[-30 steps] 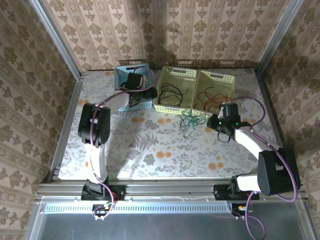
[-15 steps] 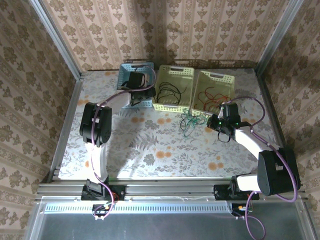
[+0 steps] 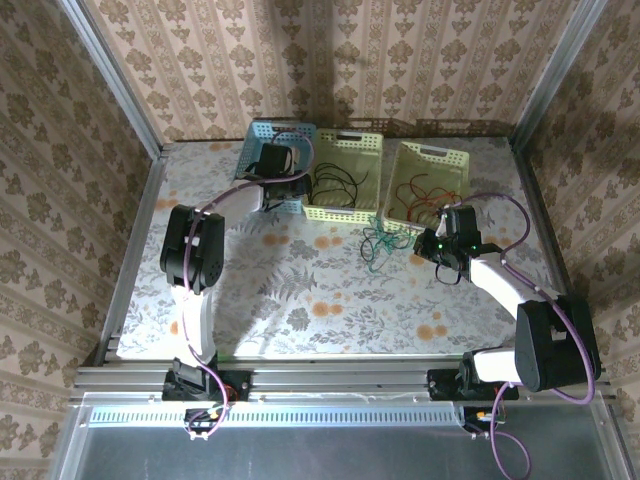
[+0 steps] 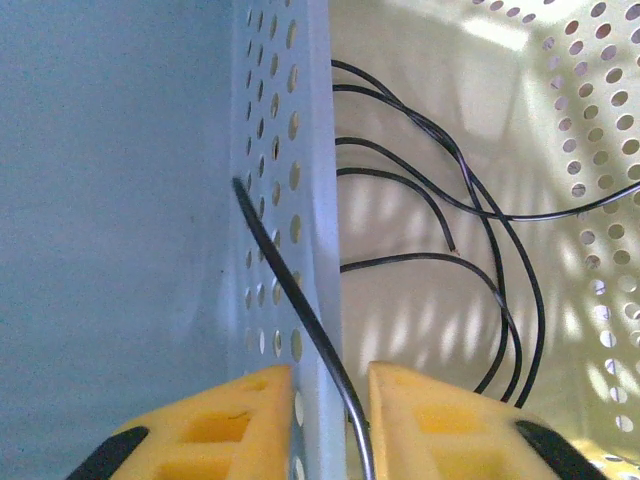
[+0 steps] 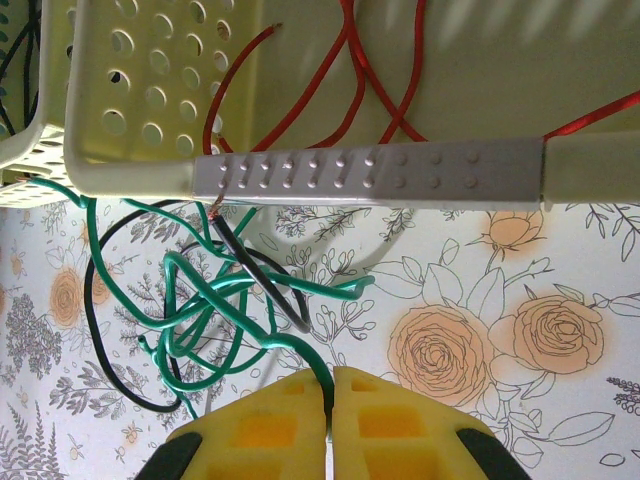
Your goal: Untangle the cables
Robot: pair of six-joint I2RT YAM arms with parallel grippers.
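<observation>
A tangle of green cable (image 5: 210, 300) with a black cable (image 5: 262, 275) through it lies on the floral table in front of the baskets, and shows in the top view as the tangle (image 3: 378, 243). My right gripper (image 5: 330, 385) is shut on a green strand at the tangle's near edge. My left gripper (image 4: 330, 375) stands open over the perforated wall of the blue basket (image 4: 300, 200). A black cable (image 4: 300, 310) runs up between its yellow fingers. More black cables (image 4: 470, 210) lie in the pale basket beside it.
Three baskets stand along the back: the blue basket (image 3: 262, 140), a pale yellow-green one (image 3: 365, 150) holding black cables, and another (image 3: 430, 155) holding red cables (image 5: 350, 90). Its rim (image 5: 380, 175) hangs just above the tangle. Open floral tabletop spreads toward the near edge.
The left gripper has barely moved, and the blue basket and the middle basket have shifted slightly. The right arm and the tangle have stayed put.
</observation>
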